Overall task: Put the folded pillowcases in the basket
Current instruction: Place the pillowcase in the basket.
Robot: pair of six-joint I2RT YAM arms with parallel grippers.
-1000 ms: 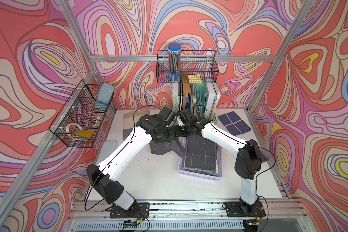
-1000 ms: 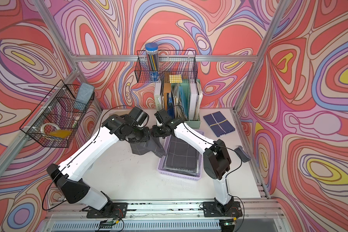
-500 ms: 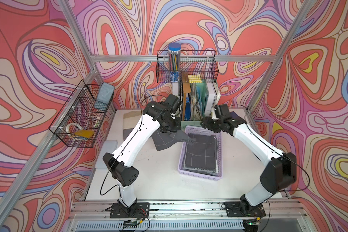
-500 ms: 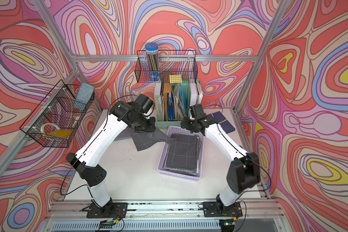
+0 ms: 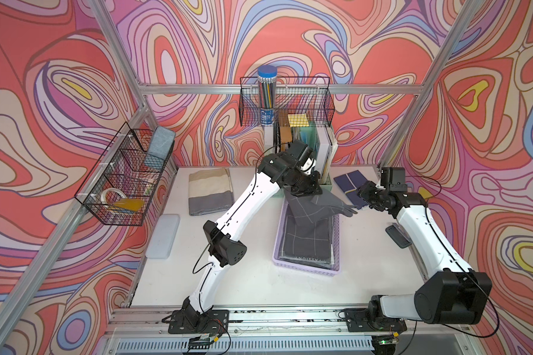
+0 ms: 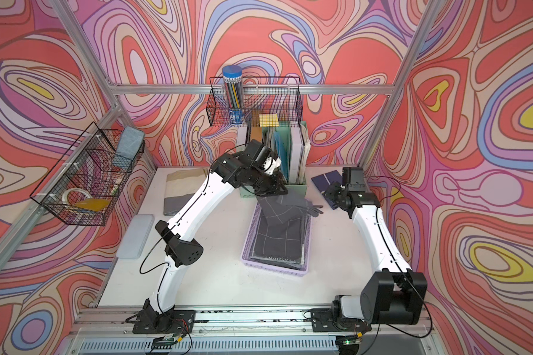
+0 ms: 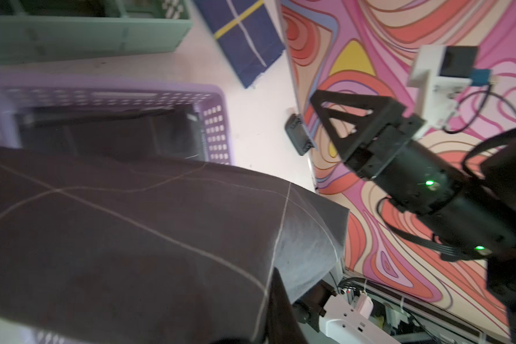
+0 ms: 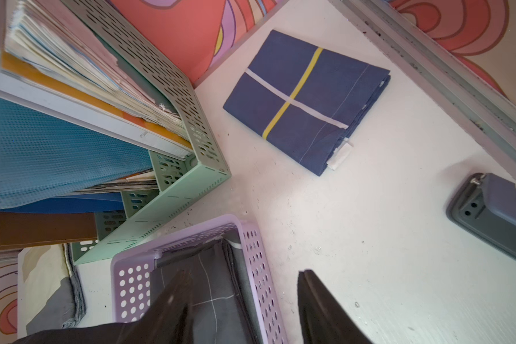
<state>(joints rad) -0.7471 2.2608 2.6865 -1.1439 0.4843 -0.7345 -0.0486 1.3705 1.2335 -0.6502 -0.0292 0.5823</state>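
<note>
Swirled red, pink and lilac walls (image 5: 74, 76) box in a white table (image 5: 259, 292). Little writing can be read. A grey cloth (image 5: 308, 242) lying flat in the basket (image 5: 305, 272) carries pale capitals along its near edge, upside down in both top views, apparently PASSION. The blue label on the pencil tube (image 5: 266, 115) in the back wire rack (image 5: 285, 101) is too small to make out.

The basket's long axis runs front to back on the table, right of centre, with its far end just before the mint file holder (image 8: 167, 196). The pillowcase (image 5: 314, 209) — dark grey with a thin pale grid, the same pattern as the cloth below — hangs over that far end. It is pinched at its top by the left gripper (image 5: 305, 192), whose jaws are clamped tight on it. It stretches crosswise to the basket: one corner juts past the right rim toward the right gripper (image 5: 362, 196), while its lower part drapes onto the cloth inside. The right gripper stands apart from that corner, beside the navy cloth (image 5: 348, 184). The right wrist view shows its fingers (image 8: 167, 306) spread with nothing between them.

A second ago both grippers were close together at the basket's far left corner, and the pillowcase hung left of the basket over bare table. Since then the left arm has carried it across over the basket — and the right arm has swung out to the right side.
</note>
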